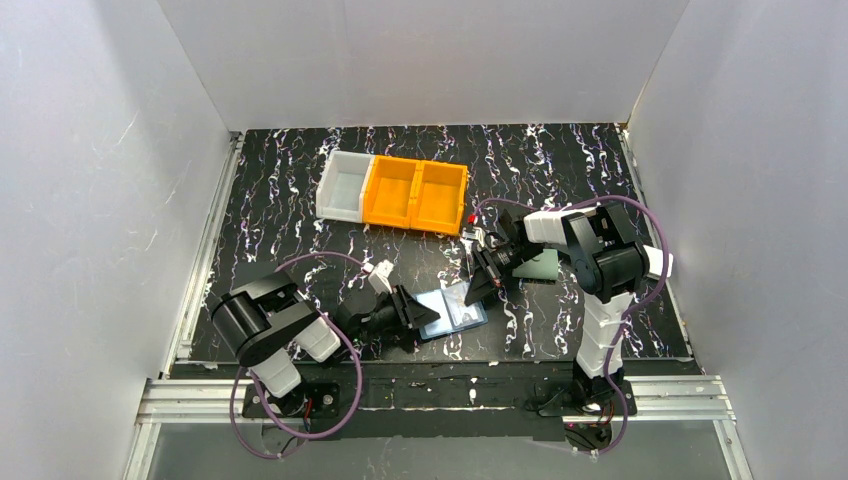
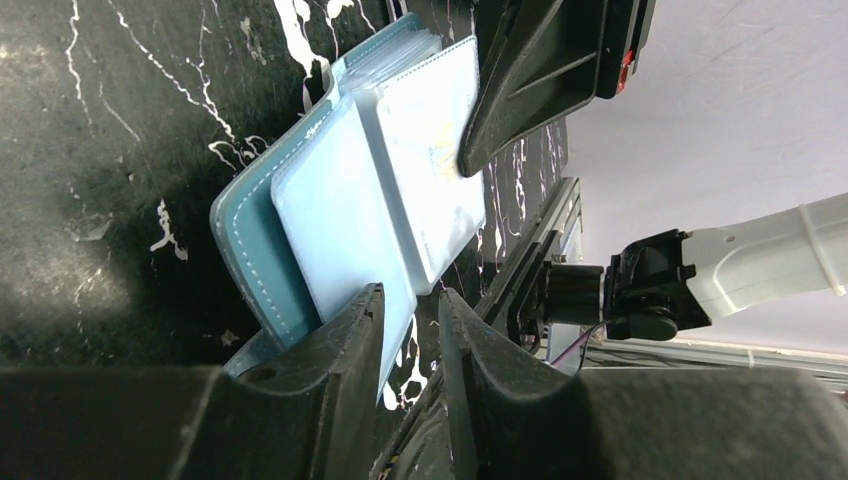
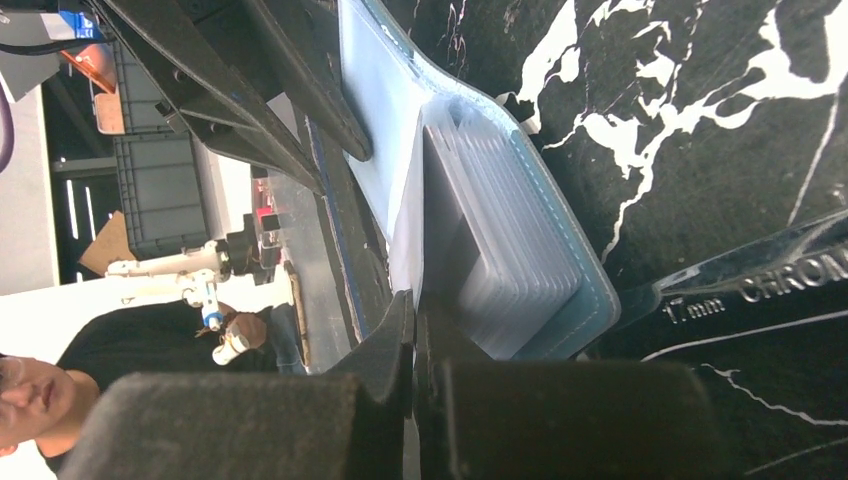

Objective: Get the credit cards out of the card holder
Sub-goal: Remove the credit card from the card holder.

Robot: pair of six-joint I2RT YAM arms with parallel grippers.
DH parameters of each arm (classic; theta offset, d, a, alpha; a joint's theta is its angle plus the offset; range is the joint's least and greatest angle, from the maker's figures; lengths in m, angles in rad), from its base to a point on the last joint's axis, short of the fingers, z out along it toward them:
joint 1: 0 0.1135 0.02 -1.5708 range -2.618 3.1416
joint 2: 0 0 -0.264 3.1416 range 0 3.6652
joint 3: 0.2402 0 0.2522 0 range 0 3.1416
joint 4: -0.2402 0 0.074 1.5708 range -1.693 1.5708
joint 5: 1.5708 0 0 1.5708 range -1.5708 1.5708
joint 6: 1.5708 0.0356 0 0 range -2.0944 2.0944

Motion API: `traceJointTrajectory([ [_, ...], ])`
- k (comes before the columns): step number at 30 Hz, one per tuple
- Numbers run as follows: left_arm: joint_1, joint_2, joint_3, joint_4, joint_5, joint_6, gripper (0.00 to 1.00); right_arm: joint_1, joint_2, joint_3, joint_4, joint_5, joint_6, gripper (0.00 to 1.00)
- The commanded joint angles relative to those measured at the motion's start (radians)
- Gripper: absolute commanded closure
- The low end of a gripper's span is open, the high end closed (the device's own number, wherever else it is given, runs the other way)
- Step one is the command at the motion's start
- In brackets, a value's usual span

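Note:
The blue card holder lies open near the table's front edge, its stitched cover down and its clear pockets fanned in a stack. A pale credit card shows through the top pocket. My left gripper is at the holder's left end, its jaws a little apart, with a light blue leaf beside the left finger. My right gripper is at the far right corner, shut on a thin pale sheet from the holder. Whether that sheet is a card or a pocket leaf does not show.
A white bin and two orange bins stand at the back. A grey-green wallet lies behind the right gripper. A dark wrench lies just beside the holder. The table's front rail runs in front of the holder.

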Motion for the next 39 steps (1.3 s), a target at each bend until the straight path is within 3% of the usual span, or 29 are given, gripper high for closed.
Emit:
traceJointTrajectory([
  [1,0.012,-0.031,0.046,-0.052,0.018,0.053,0.73,-0.003,0.032,-0.022,0.016,0.302,-0.143,0.99],
  [9,0.03,0.031,0.081,-0.038,0.052,0.038,0.71,0.006,0.071,0.001,-0.02,0.315,-0.179,0.99],
  [20,0.046,0.147,0.104,0.096,0.079,-0.057,0.64,0.046,0.059,0.064,-0.158,0.152,-0.282,0.99],
  [30,0.045,0.153,0.094,0.104,0.055,-0.078,0.58,0.168,0.031,0.114,-0.254,0.038,-0.334,0.64],
  [39,0.032,0.116,0.033,0.102,0.007,-0.131,0.39,0.212,0.003,0.126,-0.291,-0.024,-0.36,0.5],
])
